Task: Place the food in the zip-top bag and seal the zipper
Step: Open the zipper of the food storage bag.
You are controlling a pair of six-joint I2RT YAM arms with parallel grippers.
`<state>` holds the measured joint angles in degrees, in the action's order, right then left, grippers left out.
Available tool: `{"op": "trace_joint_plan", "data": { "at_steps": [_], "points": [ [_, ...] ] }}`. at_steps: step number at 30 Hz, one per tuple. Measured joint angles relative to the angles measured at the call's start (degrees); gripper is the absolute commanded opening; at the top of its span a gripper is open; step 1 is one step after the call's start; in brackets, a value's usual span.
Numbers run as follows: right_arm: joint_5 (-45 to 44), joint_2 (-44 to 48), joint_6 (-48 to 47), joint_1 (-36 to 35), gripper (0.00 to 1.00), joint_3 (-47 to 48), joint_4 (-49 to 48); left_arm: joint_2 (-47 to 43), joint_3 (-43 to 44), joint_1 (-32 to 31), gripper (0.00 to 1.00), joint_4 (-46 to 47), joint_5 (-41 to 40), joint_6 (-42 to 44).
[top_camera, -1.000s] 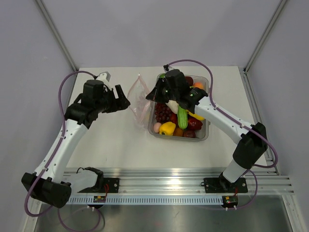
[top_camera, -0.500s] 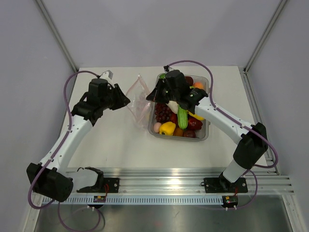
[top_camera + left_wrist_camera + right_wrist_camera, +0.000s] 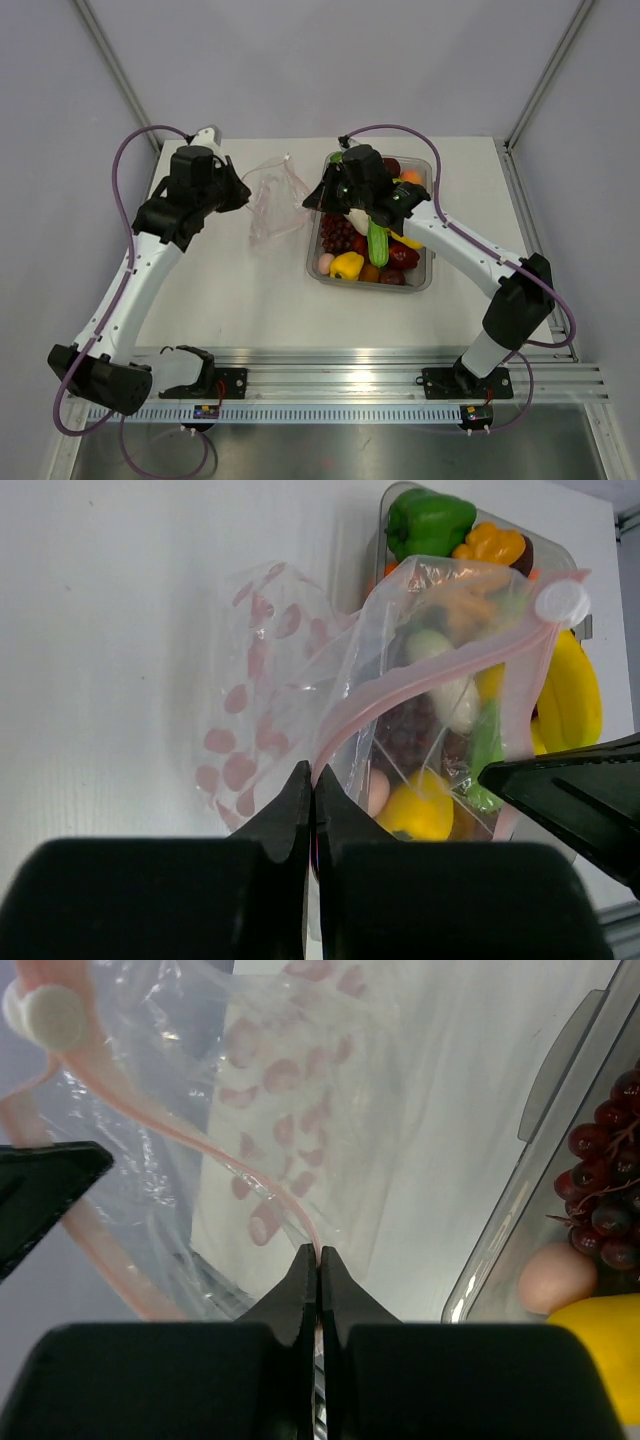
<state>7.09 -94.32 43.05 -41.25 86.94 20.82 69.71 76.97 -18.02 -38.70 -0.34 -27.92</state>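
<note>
— Pinching the zipper [image 3: 430, 675] with both claws, are you?
— Yes. My left claw [image 3: 238, 190] is squeezed fully together on the pink strip, and my right claw [image 3: 312, 200] is just as tight on it further along. They look to be on opposite lips.
— Where's the bag?
— The zip-top bag [image 3: 268, 205] is stretched between my two claws above the desk [image 3: 230, 290]. Its mouth runs left to right, and I see nothing inside it.
— And the food?
— All the food [image 3: 365, 240] sits piled in the grey tray [image 3: 360, 285], just right of the bag and right under my right wrist.
— So which arm fetches?
— The right one, I reckon, since it's much nearer. But it has to drop its lip first, and the mouth may sag with only my left claw holding.
</note>
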Motion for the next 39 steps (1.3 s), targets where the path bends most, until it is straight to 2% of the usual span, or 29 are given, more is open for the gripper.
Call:
{"op": "trace_joint_plan", "data": {
  "at_steps": [7,19,21,22,25,27,33,36,39],
  "points": [
    [-0.1,-1.8,-1.3,0.1,0.00,-0.9,-0.2,-0.6,2.2,0.0,0.00,-2.5,-2.7,2.1],
    [-2.0,-5.4,-3.0,0.6,0.00,-6.0,0.5,2.1,-2.4,-0.4,0.00,-3.1,-1.3,2.6],
    [-2.2,-5.4,-3.3,0.6,0.04,-6.0,0.5,2.8,-2.6,-1.2,0.00,-2.9,-1.1,2.6],
    [-2.3,-5.4,-3.4,0.6,0.12,-6.0,0.8,3.3,-2.6,-1.7,0.00,-2.7,-1.1,2.6],
    [-3.1,-5.2,-3.9,0.7,0.26,-6.1,1.6,4.6,-2.6,-3.0,0.00,-2.0,-1.0,2.6],
    [-3.4,-4.8,-4.2,0.7,0.32,-6.2,2.1,5.4,-2.6,-3.7,0.00,-1.8,-0.9,2.6],
    [-4.5,-0.9,-5.1,0.8,0.38,-6.4,4.1,6.5,-2.6,-4.1,0.00,-1.5,-1.0,2.5],
    [-6.8,3.5,-5.4,0.8,0.48,-8.3,4.5,6.9,-2.6,-4.2,0.00,-1.5,-1.0,2.5],
    [-10.1,8.9,-6.2,0.9,0.52,-10.9,4.8,7.6,-2.6,-4.4,0.00,-1.5,-1.0,2.5]
  ]
}}
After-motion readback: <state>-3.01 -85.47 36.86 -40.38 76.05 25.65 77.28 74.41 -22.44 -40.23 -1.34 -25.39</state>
